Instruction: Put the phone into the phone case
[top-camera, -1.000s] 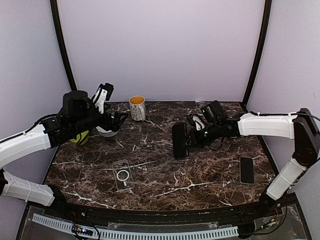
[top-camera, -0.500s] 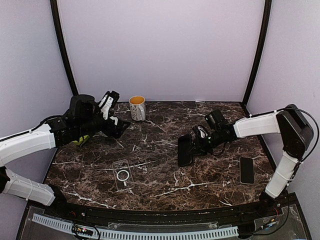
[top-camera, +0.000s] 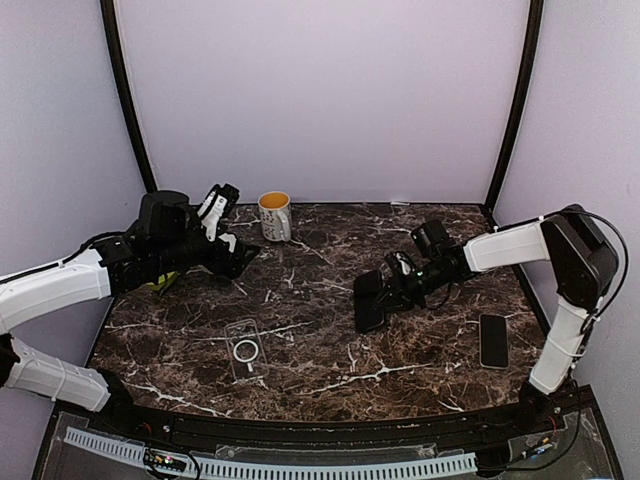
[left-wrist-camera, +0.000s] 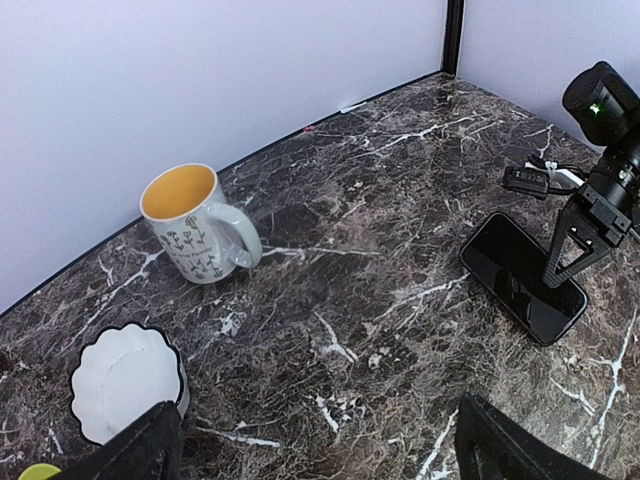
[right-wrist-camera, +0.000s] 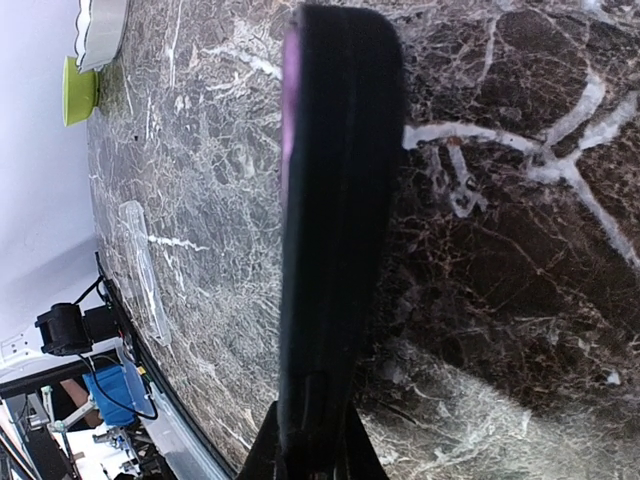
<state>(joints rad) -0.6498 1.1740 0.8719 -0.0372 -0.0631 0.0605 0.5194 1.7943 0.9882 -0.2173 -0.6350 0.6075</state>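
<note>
Right now the R gripper (top-camera: 385, 296) is clamped nearly closed on the long edge of a black phone (top-camera: 368, 302), right of table centre. Phone sits low over the marble table (top-camera: 400, 365), glossy face up and slightly tilted (can't tell if any part touches the top). R wrist cam sees the phone edge-on, running straight away from the pincer. L gripper (left-wrist-camera: 318, 445) is spread wide w/ nothing between its tips, hovering above the back-left area; only the two black tips show, at the bottom corners of its wrist cam. Phone case (top-camera: 245, 348) lies flat on the marble, front-left of centre, white ring and short bar visible, well apart from both grippers and from the held phone. Second black phone (top-camera: 493, 340) lies flat near the right edge, nothing touching it. Mug (top-camera: 275, 215) w/ yellow inside stands upright at the back, handle to the right, near the L gripper. White scalloped bowl (left-wrist-camera: 120, 380) sits left of the mug on the tabletop, w/ a lime-green item (top-camera: 160, 283) just beside it, mostly hidden by the L arm in the top cam.
</note>
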